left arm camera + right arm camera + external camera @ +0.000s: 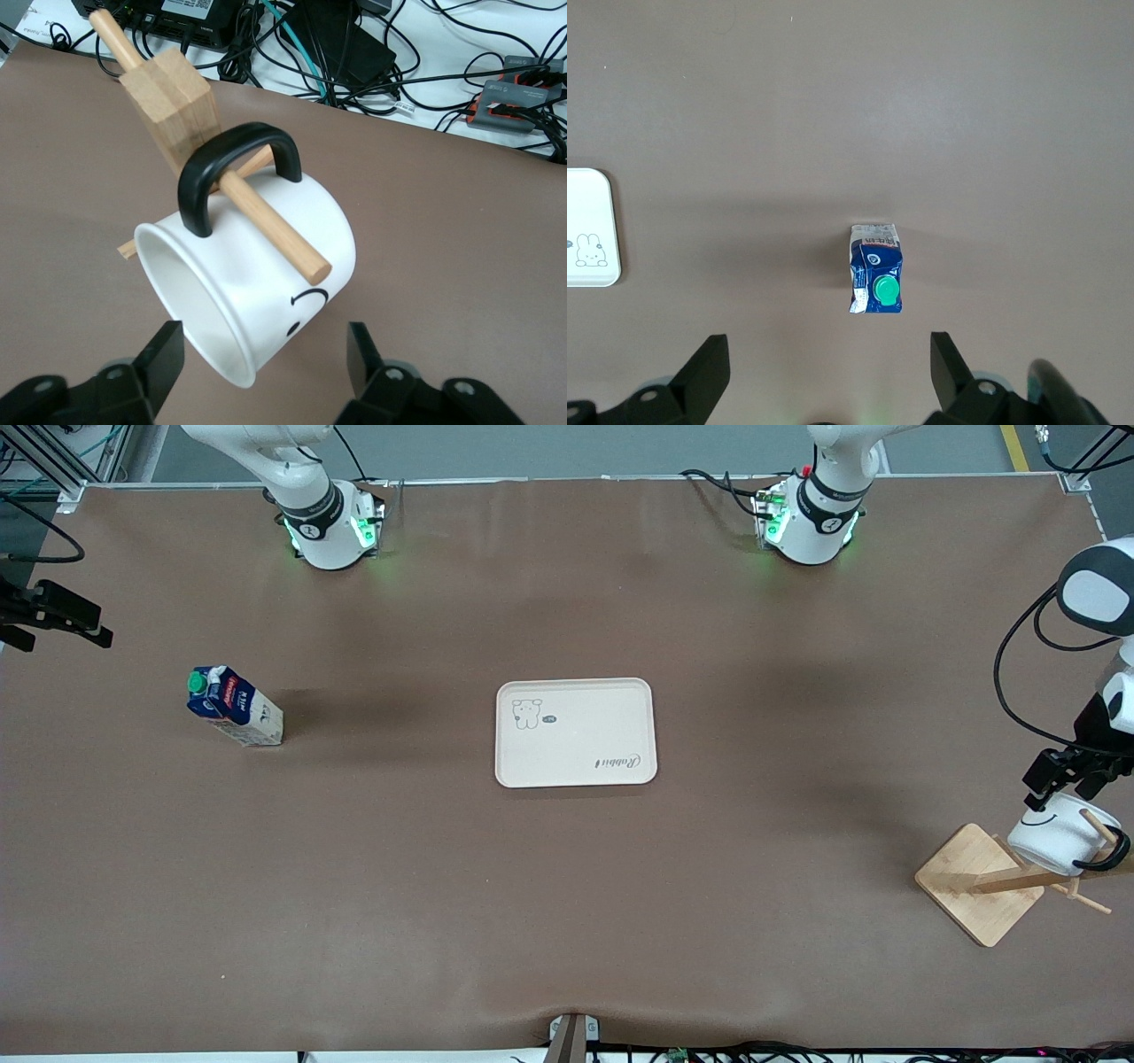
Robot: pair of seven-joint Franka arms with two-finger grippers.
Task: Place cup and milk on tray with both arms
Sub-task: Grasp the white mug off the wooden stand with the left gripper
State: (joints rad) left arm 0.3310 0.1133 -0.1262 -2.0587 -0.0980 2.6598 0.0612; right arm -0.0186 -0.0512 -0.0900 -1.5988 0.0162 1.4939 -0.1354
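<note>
The cup [1054, 834], a white mug with a smiley face, hangs by its black handle on a peg of a wooden rack at the left arm's end of the table. My left gripper [1063, 775] is open just above it. In the left wrist view the fingers [164, 354] stand apart on either side of the cup's rim [221, 310], not touching it. The milk [235, 707] stands on the table toward the right arm's end. My right gripper [830, 363] is open and empty high over the table beside the milk [875, 280]. The cream tray [576, 766] lies empty at the table's middle.
The wooden rack's square base [974, 886] and upright post [173, 97] hold the cup's peg [275, 226]. Cables and boxes [354, 44] lie past the table edge by the rack. A small black mount [571, 1036] sits at the table's near edge.
</note>
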